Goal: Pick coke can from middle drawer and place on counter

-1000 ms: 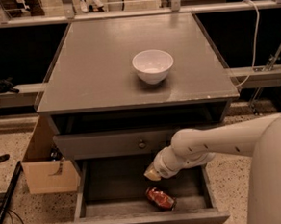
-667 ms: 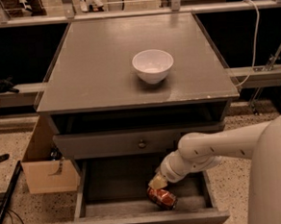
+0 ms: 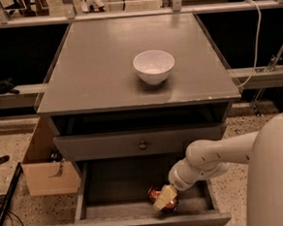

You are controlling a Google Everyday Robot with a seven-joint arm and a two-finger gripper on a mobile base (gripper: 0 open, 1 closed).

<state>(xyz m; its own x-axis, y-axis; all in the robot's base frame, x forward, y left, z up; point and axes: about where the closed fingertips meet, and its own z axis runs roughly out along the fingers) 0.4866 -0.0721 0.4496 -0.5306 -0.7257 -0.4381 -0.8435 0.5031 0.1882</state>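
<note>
Hand sits directly over the can, near the front of the open drawer, right of centre. Whether it grips the can I cannot tell; the can's long axis is hidden.

coke can 1; white bowl 1; cardboard box 1; end effector 1, in middle drawer at coke can

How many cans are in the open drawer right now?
1. The coke can lies near the front of the middle drawer, right of centre, partly hidden behind the gripper, which is down at the can. Another could hide beneath the arm.
</note>
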